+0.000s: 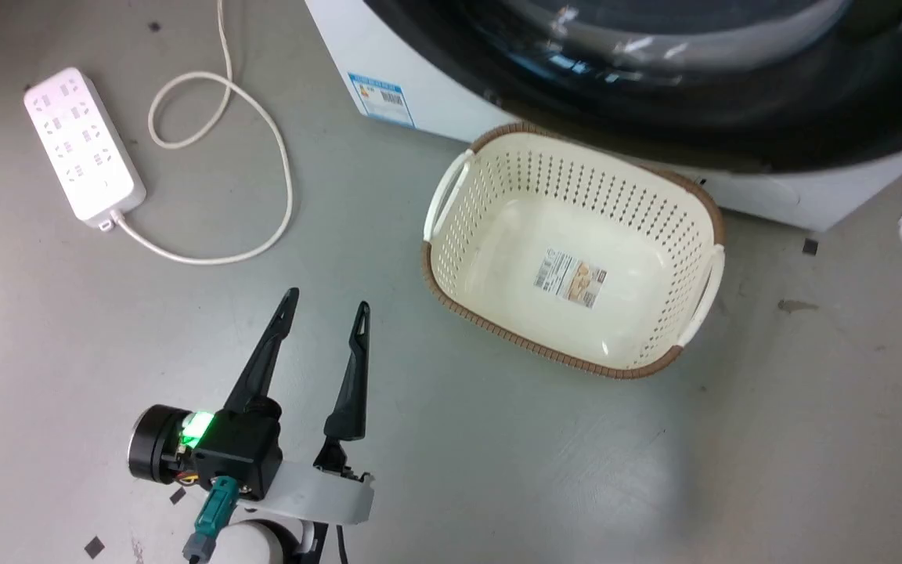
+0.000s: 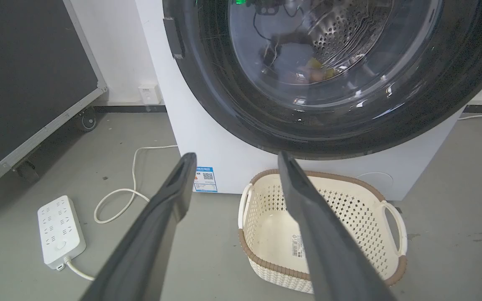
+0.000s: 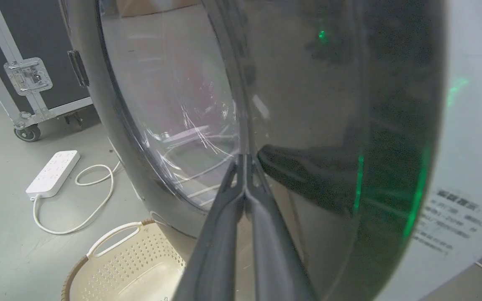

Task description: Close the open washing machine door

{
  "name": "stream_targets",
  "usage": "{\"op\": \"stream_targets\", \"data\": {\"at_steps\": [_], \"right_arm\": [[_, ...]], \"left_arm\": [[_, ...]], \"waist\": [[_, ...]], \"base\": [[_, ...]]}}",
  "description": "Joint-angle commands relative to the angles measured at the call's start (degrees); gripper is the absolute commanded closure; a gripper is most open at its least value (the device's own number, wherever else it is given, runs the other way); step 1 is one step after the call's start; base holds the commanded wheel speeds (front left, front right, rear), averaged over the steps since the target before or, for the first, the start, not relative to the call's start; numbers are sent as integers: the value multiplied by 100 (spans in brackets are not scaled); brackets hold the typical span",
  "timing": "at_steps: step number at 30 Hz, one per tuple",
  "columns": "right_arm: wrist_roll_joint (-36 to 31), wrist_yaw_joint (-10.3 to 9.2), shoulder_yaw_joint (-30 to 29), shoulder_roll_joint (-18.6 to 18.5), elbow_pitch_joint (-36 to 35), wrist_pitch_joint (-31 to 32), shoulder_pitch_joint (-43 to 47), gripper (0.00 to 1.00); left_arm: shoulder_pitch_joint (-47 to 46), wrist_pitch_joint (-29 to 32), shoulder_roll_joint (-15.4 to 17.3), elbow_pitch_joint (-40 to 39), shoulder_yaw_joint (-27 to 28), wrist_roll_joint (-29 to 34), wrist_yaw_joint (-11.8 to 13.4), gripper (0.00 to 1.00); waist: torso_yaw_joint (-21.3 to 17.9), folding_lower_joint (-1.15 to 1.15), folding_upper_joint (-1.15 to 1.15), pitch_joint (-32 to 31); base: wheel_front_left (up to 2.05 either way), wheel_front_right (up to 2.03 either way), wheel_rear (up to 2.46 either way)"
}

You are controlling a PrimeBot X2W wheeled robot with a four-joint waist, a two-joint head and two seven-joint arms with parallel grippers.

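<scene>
As washing machine door (image 2: 349, 138) seems nearly closed, latch unsure | right fingers (image 3: 220, 234) together, empty, against it | left fingers (image 1: 267, 352) apart, empty

Showing as the washing machine door (image 1: 654, 117): large, round, glossy black, curving across the upper right of the head view. Bulging at centre with a clear glass bowl (image 2: 308, 50), revealing the steel drum (image 2: 341, 29) behind it in the left wrist view. Standing upright, seemingly lying flush against the white machine front (image 2: 191, 138).
</scene>
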Motion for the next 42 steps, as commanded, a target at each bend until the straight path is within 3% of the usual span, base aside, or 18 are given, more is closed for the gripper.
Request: {"op": "stream_targets", "data": {"at_steps": [1,13,22,23,24,25,31,32,36,42], "right_arm": [[84,-11,-89,-42,117,27,-243,100],[-115,-11,-523,149,1199,-104,-1247,100],[-75,-11,-396,295,1592,-517,-904,100],[-86,-11,-369,311,1579,-601,-786,72],[-87,-11,-320,341,1554,-668,-644,24],[-121,-11,-292,348,1532,-720,-506,0],[-303,-11,-284,519,1246,-884,306,0],[-420,-11,-293,591,993,-911,684,0],[-516,-11,-492,792,557,-930,1320,0],[-891,-11,-1281,1457,-540,-938,2741,0]], "left_arm": [[-101,-25,-32,-37,30,36,28,0],[-245,-25,-84,5,39,94,-9,0],[-207,-25,-102,144,79,80,-39,0],[-177,-25,-100,169,93,73,-45,0],[-147,-25,-94,197,110,75,-44,0],[-108,-25,-83,222,129,78,-42,0],[148,-25,-54,363,201,-47,-134,0],[263,-25,-106,402,296,-350,-214,0],[395,-25,-36,478,300,-299,-274,0],[666,-25,21,545,463,-373,-294,0]], "waist": [[-5,-1,0,86],[-18,-1,0,280],[-108,-1,0,-217],[-131,-1,0,-330],[-160,-1,0,-463],[-194,-1,0,-585],[-409,-1,0,-1274],[-482,-1,0,-1506],[-595,-1,0,-1848],[-833,-1,0,-2347]], "base": [[0,0,0],[0,0,0],[0,0,0],[0,0,0],[0,0,0],[0,0,0],[0,0,0],[0,0,0],[0,0,0],[0,0,0]]}}
